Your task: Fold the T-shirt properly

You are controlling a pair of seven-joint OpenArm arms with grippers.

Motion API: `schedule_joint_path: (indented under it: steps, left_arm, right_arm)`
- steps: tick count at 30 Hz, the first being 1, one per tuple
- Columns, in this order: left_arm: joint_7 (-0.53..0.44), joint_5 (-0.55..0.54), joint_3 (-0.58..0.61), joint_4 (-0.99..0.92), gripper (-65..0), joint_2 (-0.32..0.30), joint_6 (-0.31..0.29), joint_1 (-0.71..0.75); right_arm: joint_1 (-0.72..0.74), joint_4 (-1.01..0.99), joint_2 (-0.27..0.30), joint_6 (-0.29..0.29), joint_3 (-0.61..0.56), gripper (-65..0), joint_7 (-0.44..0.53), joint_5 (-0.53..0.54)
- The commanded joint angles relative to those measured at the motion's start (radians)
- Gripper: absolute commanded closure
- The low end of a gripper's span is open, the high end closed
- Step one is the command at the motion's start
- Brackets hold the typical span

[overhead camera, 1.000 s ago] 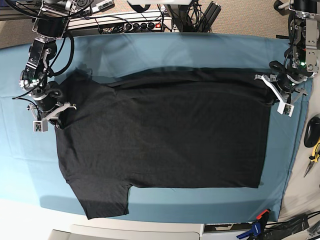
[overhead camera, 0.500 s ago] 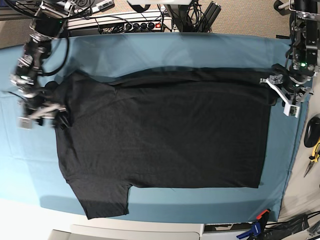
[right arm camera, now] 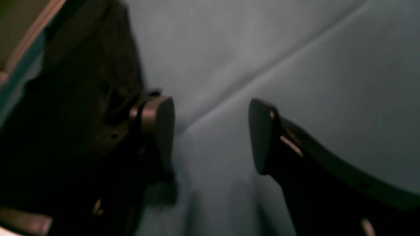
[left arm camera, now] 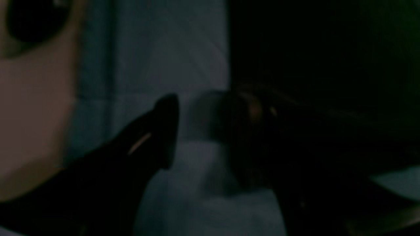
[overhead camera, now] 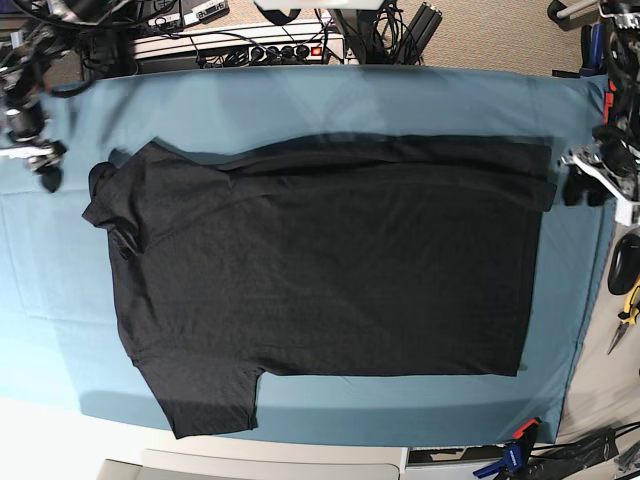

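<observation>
The black T-shirt (overhead camera: 330, 270) lies spread flat on the teal cloth (overhead camera: 300, 110), one sleeve at the left and one at the front left. My left gripper (overhead camera: 590, 185) hovers just off the shirt's right edge, open with nothing in it. In the left wrist view its fingers stand apart (left arm camera: 193, 127) over the cloth, with the dark shirt (left arm camera: 311, 49) to the right. My right gripper (overhead camera: 35, 160) is above the cloth, left of the left sleeve. The right wrist view shows it part open (right arm camera: 210, 131) over bare cloth, with the shirt (right arm camera: 75, 72) beside its left finger.
A power strip and cables (overhead camera: 240, 48) run along the table's back edge. At the right edge lie a black object (overhead camera: 625, 262) and yellow-handled pliers (overhead camera: 628, 312). A blue clamp (overhead camera: 515, 455) grips the front right edge.
Both grippers have opened and let go of the shirt. The right one drew away up and to the left, the left one moved right. The left sleeve now lies farther out.
</observation>
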Motion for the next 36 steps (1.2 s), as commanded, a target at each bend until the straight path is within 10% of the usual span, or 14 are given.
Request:
schedule_joint_path:
  steps: [1,24,26,29,36]
  left_arm:
    - [-0.021,-0.019,-0.009,0.014,-29.6,-0.021,-0.008,-0.003]
    - [-0.014,-0.018,-0.009,0.014,-29.6,-0.019,-0.008,-0.002]
    - [-0.013,-0.019,-0.009,0.014,-28.6,-0.019,-0.008,0.002]
    - [0.003,-0.035,-0.009,0.013,-28.3,-0.016,-0.004,0.002]
    - [0.041,-0.095,-0.009,-0.059,-28.3,0.001,0.066,-0.005]
  right_arm:
    - [0.003,0.008,0.000,0.006,0.003,-35.5,0.016,0.039]
    - [0.046,0.006,-0.124,0.006,-0.166,-35.0,0.033,0.039]
    - [0.043,0.006,-0.125,0.006,-0.166,-28.2,0.035,0.033]
    - [0.042,0.006,-0.124,0.020,-0.166,-0.4,0.035,0.018]
    - [0.042,0.006,-0.122,0.052,-0.167,0.0,0.040,-0.013]
